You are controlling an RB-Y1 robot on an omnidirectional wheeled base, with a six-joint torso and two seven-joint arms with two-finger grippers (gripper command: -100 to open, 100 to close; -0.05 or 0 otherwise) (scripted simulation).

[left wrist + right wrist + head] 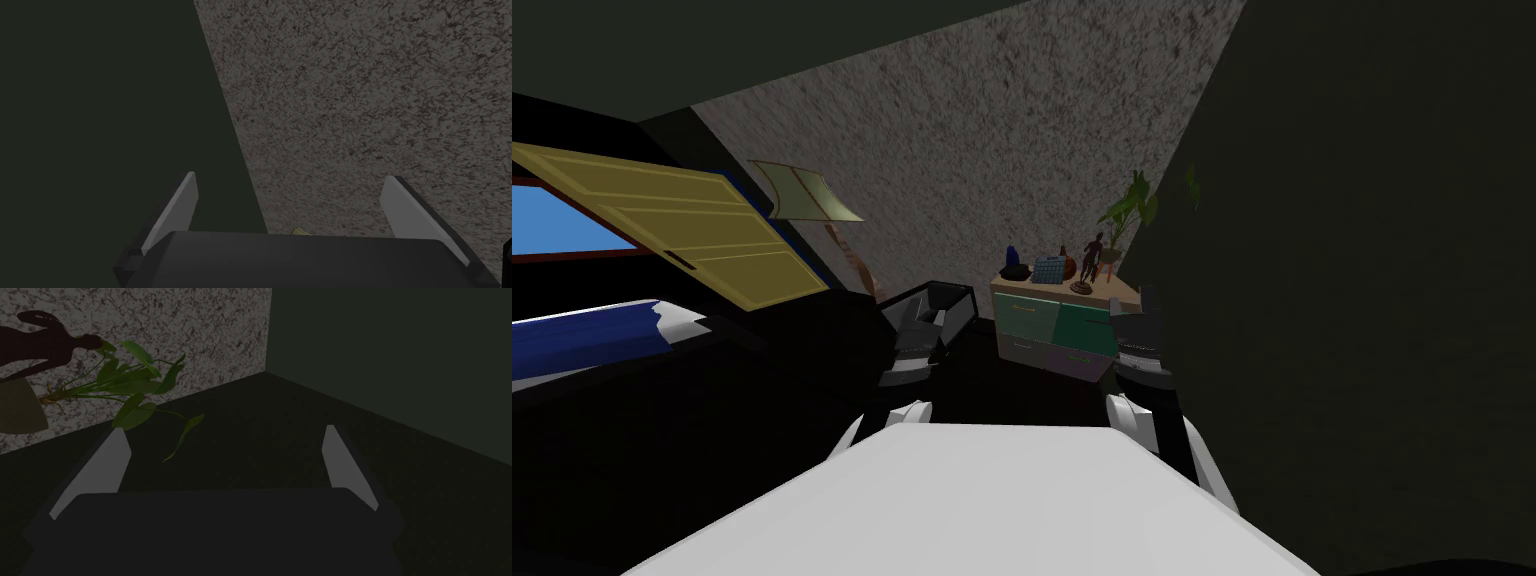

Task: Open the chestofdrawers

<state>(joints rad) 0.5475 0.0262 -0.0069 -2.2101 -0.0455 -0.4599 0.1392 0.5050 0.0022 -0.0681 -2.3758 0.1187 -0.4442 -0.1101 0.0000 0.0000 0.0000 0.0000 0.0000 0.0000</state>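
The chest of drawers (1052, 325) stands against the speckled back wall, a short way ahead of me. It has a light top, pale and green drawer fronts with thin handles, and all drawers look shut. My right gripper (1134, 308) hovers before its right end, apart from it, fingers open and empty (223, 429). My left gripper (924, 322) hangs to the left of the chest, open with nothing between its fingers (291, 177).
On the chest stand a dark figurine (1090, 262), a blue bottle (1013, 257), a small calendar-like block (1048, 269) and a potted plant (135, 383). A dark box-like seat (944, 305) sits left of the chest. A floor lamp (807, 195), yellow door (682, 225) and blue bed (582, 335) lie left.
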